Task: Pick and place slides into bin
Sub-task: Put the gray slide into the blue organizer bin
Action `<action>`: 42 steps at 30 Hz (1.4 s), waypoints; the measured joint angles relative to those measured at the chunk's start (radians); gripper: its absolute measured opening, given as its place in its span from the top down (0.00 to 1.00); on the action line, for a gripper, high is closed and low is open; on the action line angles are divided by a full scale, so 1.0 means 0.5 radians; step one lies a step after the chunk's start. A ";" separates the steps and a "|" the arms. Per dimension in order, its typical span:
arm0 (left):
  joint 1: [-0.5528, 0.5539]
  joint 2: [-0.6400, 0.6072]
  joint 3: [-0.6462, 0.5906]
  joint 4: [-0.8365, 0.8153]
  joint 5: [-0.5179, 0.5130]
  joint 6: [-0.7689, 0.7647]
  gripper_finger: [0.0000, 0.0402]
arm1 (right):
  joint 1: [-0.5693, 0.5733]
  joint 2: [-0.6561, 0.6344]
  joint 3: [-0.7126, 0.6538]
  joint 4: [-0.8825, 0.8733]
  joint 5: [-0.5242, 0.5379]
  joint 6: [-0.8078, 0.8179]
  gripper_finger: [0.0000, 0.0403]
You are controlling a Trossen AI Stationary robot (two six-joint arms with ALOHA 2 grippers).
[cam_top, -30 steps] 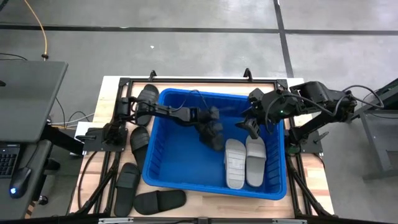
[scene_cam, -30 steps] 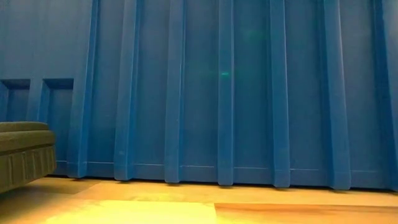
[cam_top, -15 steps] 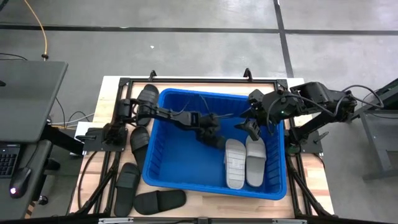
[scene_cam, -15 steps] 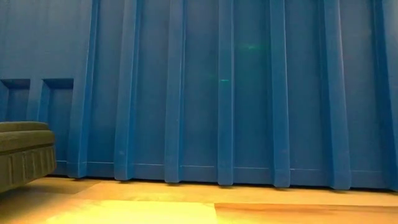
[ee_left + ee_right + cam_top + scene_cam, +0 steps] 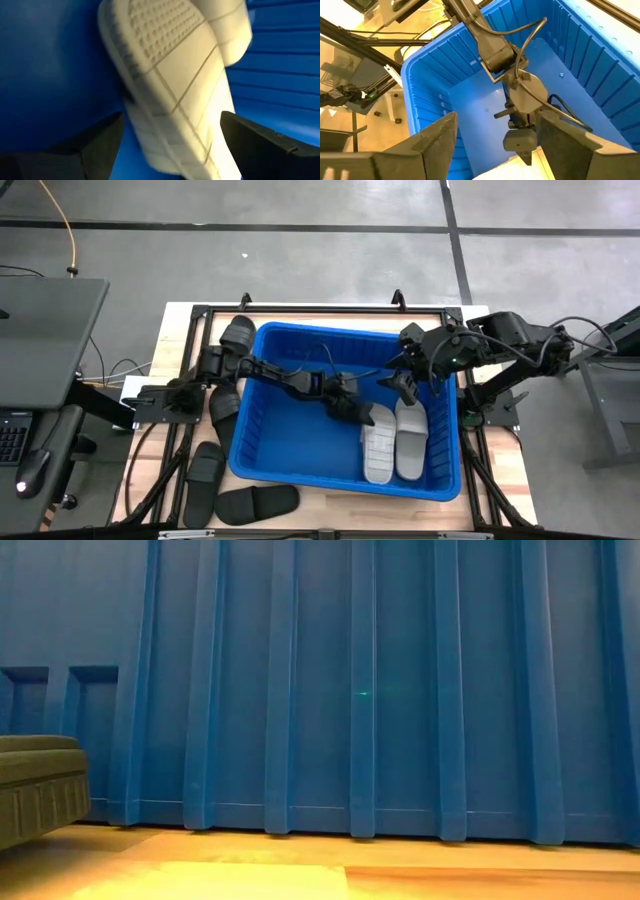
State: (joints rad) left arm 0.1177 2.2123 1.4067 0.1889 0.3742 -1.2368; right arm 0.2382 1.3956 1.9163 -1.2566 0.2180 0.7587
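The blue bin [image 5: 262, 442] stands on the table. Two light grey slides [image 5: 378, 442] [image 5: 411, 438] lie side by side on its floor at the right. My left gripper [image 5: 350, 408] reaches into the bin, open, just left of the nearer grey slide. In the left wrist view [image 5: 170, 150] its fingers stand on either side of that slide [image 5: 170, 75]. My right gripper [image 5: 408, 385] hangs open and empty over the bin's far right part. Several black slides lie on the table left of the bin [image 5: 222, 410] [image 5: 205, 480] [image 5: 257, 502] [image 5: 237, 335].
The bin's ribbed wall [image 5: 360, 690] fills the low view, with a dark slide [image 5: 35, 790] at its left edge. A dark desk [image 5: 40, 340] stands left of the table. The bin floor's left half [image 5: 285, 430] is bare.
My left gripper has moved toward the table's right and near edges across the inside of the bin, ending beside the grey slides. My right gripper has kept still.
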 joint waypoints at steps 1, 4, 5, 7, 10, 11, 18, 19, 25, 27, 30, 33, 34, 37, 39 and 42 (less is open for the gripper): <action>0.000 0.004 0.000 0.031 -0.008 0.003 0.21 | 0.001 -0.001 0.000 0.002 -0.001 0.000 0.36; 0.002 -0.001 0.000 0.065 -0.093 0.003 0.29 | 0.001 -0.001 0.000 0.004 -0.001 0.000 0.36; 0.002 -0.001 -0.001 0.090 -0.135 0.006 0.33 | 0.000 -0.001 0.000 0.007 0.000 0.000 0.36; 0.001 -0.001 -0.002 0.165 -0.199 0.020 0.44 | 0.000 -0.001 0.000 0.009 0.003 0.000 0.36; 0.001 -0.001 -0.002 0.224 -0.269 0.081 0.62 | 0.001 -0.001 0.000 0.010 0.036 0.000 0.36; 0.001 -0.001 -0.002 0.246 -0.276 0.111 0.69 | 0.000 -0.001 0.000 0.010 0.037 0.000 0.36; 0.029 -0.002 -0.002 0.356 -0.180 0.281 0.91 | 0.000 0.000 0.000 0.010 0.053 0.000 0.36; 0.030 -0.002 -0.002 0.365 -0.135 0.296 0.91 | 0.000 0.000 0.000 0.010 0.068 -0.001 0.36; 0.045 -0.097 -0.002 0.366 -0.002 0.335 0.91 | 0.000 0.000 0.000 0.007 0.073 -0.013 0.36; 0.056 -0.154 0.000 0.384 -0.007 0.362 0.91 | 0.000 0.000 0.000 0.000 0.072 -0.015 0.36; 0.112 -0.249 0.001 0.369 -0.013 0.467 0.91 | 0.000 0.000 0.000 -0.041 0.093 -0.015 0.36; 0.178 -0.347 0.000 0.336 -0.025 0.549 0.91 | 0.000 0.000 0.000 -0.095 0.152 0.001 0.36; 0.196 -0.373 0.001 0.343 -0.043 0.582 0.91 | 0.000 -0.001 0.000 -0.107 0.179 -0.010 0.36; 0.248 -0.469 0.001 0.279 -0.055 0.666 0.91 | 0.000 -0.018 -0.001 -0.156 0.271 0.002 0.36; 0.280 -0.505 0.003 0.301 -0.074 0.699 0.91 | 0.000 -0.045 -0.001 -0.161 0.302 0.036 0.36; 0.332 -0.550 0.002 0.328 0.015 0.732 0.91 | 0.019 -0.087 -0.001 -0.164 0.290 0.068 0.36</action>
State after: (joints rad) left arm 0.2839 1.9372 1.4078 0.3530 0.3818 -0.8709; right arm 0.2477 1.3520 1.9160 -1.3384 0.3627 0.7926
